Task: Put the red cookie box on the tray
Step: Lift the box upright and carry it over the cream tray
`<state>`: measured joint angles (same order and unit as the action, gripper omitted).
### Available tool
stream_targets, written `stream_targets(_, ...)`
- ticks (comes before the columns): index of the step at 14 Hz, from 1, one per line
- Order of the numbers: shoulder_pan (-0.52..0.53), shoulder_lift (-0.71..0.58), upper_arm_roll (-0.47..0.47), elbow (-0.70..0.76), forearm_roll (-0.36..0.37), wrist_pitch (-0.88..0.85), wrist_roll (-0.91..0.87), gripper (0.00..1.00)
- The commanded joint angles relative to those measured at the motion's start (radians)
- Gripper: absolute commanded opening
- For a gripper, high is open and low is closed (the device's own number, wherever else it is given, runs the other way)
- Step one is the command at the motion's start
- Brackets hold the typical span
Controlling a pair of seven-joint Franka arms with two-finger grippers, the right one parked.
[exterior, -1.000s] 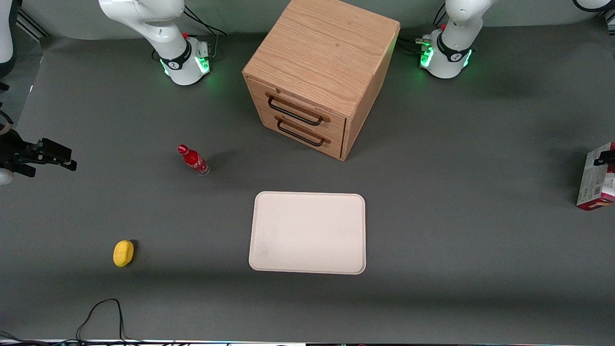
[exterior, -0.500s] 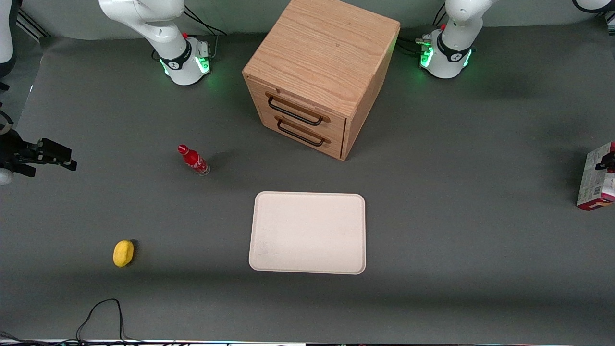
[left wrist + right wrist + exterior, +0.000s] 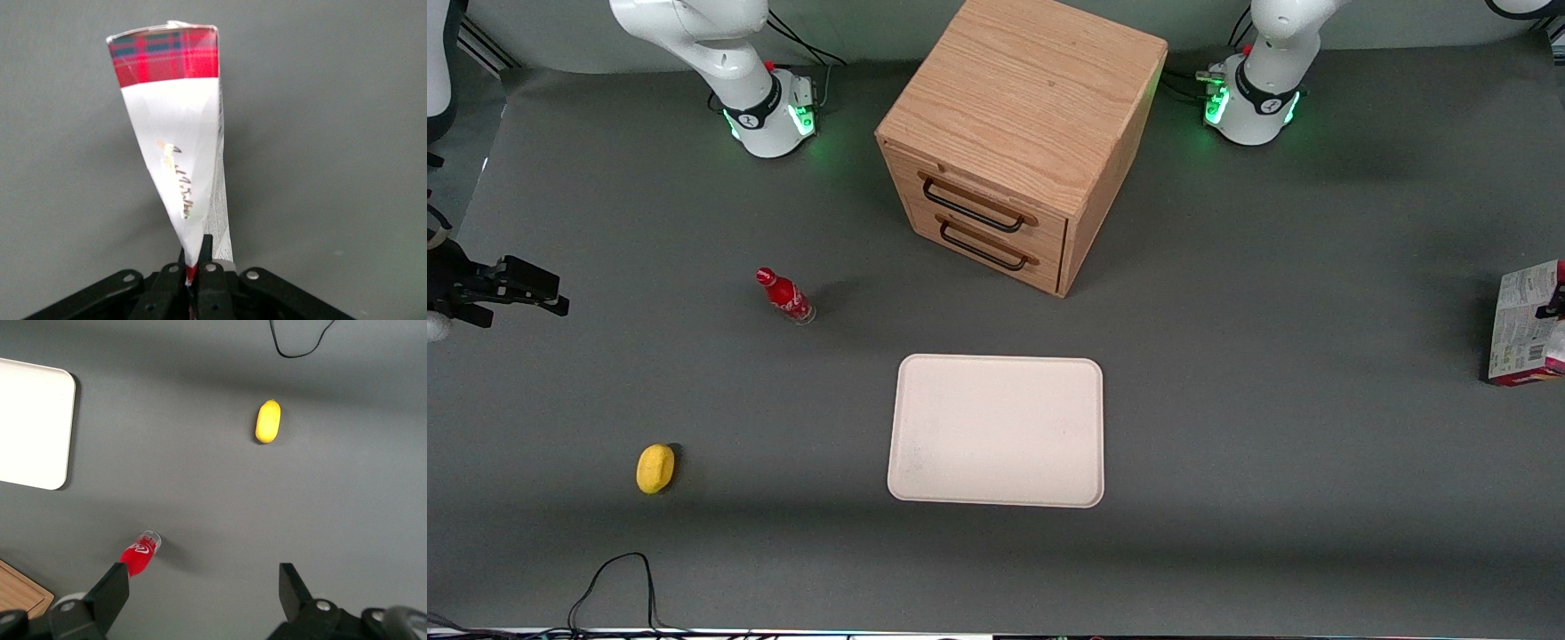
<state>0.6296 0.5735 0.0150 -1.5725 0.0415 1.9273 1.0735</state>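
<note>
Cardboard, thin and flat — the red cookie box stands on edge toward the working arm's end of the table, at about three o'clock from the tray and well apart from it. In the wrist view the left arm's gripper has its fingers closed tight on the carton's narrow top edge, the tartan-red end pointing away from the camera and the glossy white face printed with gold script.

The risk, as I judge it, is the grip itself: a pinch on one thin edge of a light carton lets the box swing or twist during the carry, and the board may buckle or slip free. A tilted box could also catch the tray's low rim on the way down and tip off it instead of lying flat.

That tray is plain cream-white, smooth, rounded at the corners. At twelve o'clock from it sits the wooden drawer cabinet, oak-grained with two dark wire handles. A small red bottle stands at about ten o'clock — a smooth yellow lemon-like object lies at nine.
</note>
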Motion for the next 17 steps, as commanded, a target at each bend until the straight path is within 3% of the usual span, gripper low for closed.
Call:
stream_targets(1, -0.074, -0.179, 0.008, -0.015, -0.006, -0.184, -0.107, 0.00)
stream_targets(5, -0.184, -0.362, -0.019, 0.011, -0.009, -0.465, -0.344, 0.00)
stream_targets(8, -0.287, -0.385, -0.067, 0.126, -0.021, -0.629, -0.583, 0.00)
stream_targets(11, -0.384, -0.374, -0.145, 0.143, -0.158, -0.620, -0.916, 0.00)
stream_targets(15, -0.597, -0.185, -0.208, 0.346, -0.155, -0.464, -1.278, 0.00)
stream_targets(17, -0.697, -0.072, -0.205, 0.409, -0.106, -0.340, -1.368, 0.00)
